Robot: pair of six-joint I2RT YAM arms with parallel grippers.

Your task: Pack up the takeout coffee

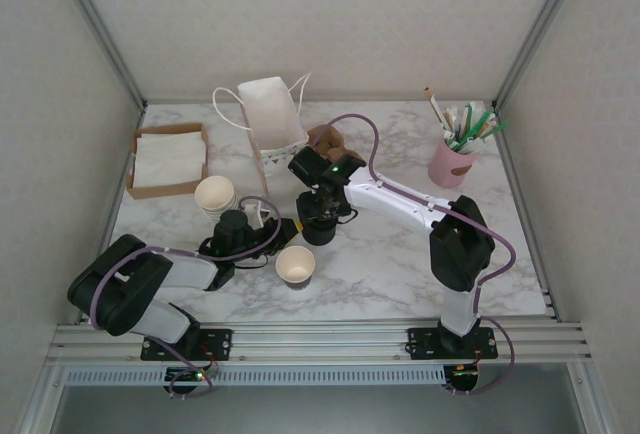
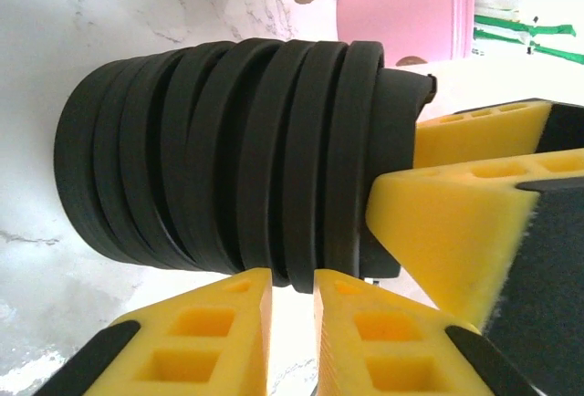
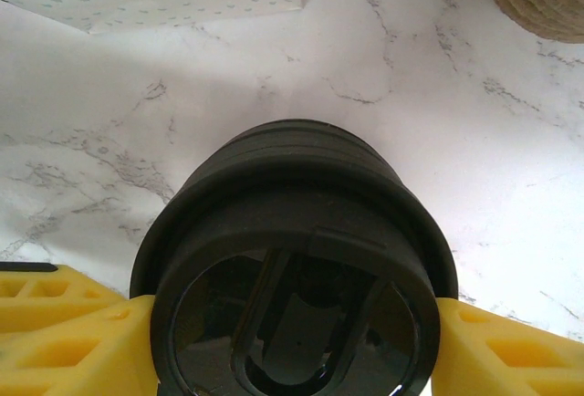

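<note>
Jaws (right gripper [image 3: 292, 323]) around lid stack [image 3: 292, 177]

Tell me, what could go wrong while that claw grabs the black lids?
1. The right claw is closing on the top lid of the stack of black lids; they nest tightly, so several might lift together.
2. The open paper cup stands close to the left claw; a sideways arm move could knock it over.

lid stack [image 2: 228, 150] near cup [image 1: 296, 266], gap maybe passable
</note>
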